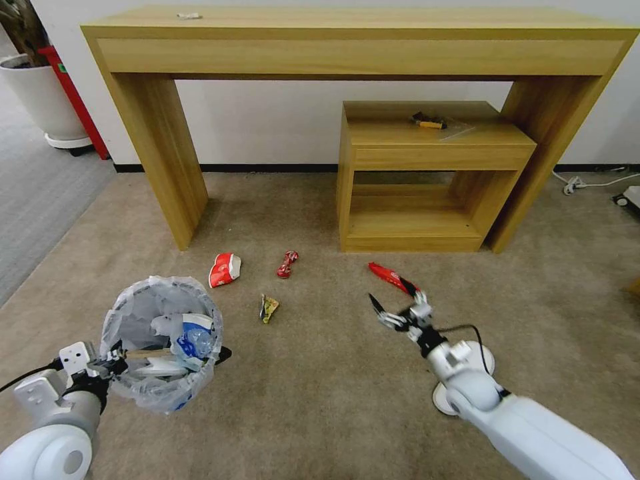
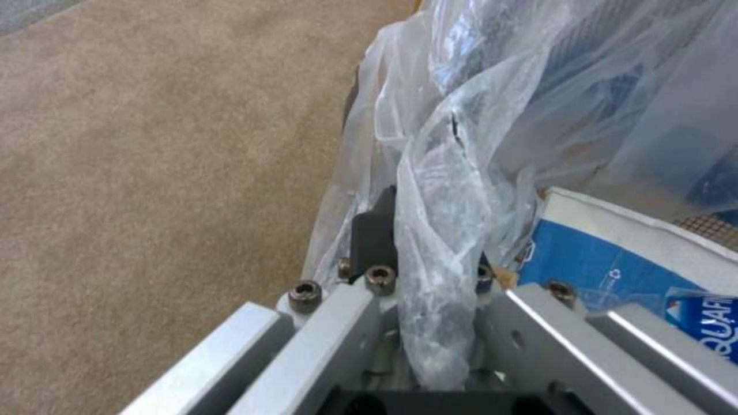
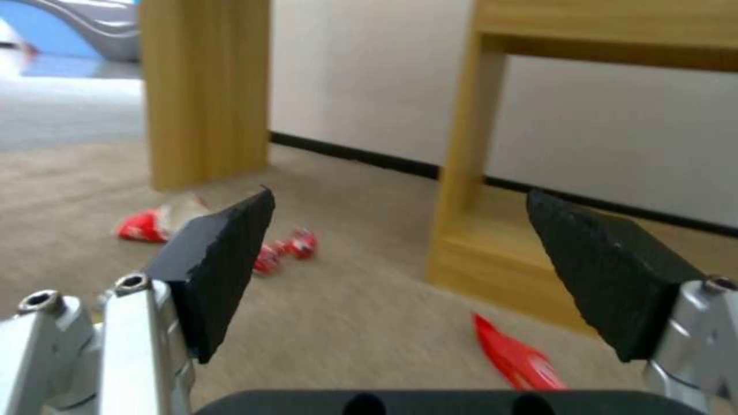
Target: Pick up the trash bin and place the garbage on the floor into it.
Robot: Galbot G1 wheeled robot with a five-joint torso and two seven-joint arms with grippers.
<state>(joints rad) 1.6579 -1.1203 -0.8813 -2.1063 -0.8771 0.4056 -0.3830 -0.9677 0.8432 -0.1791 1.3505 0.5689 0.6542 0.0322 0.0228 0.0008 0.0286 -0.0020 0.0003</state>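
Note:
The trash bin [image 1: 163,340], black with a crinkly clear bag, hangs tilted just above the beige floor [image 1: 320,407]. My left gripper [image 1: 113,363] is shut on its near rim and bag fold [image 2: 430,230]. Inside lie a blue-white carton [image 2: 607,259] and other litter. My right gripper [image 1: 395,301] hovers open, its black pads [image 3: 223,259] spread wide just short of a long red wrapper [image 1: 390,276] [image 3: 514,357]. More garbage lies on the carpet: a crushed red paper cup [image 1: 225,269] [image 3: 150,222], a twisted red wrapper [image 1: 287,264] [image 3: 288,251] and a small yellow-green wrapper [image 1: 268,308].
A long wooden console table [image 1: 360,40] stands against the wall, with a low wooden shelf unit [image 1: 433,143] tucked under its right half. A white plant pot [image 1: 40,100] stands on grey carpet far left. Cables [image 1: 587,181] lie at the right wall.

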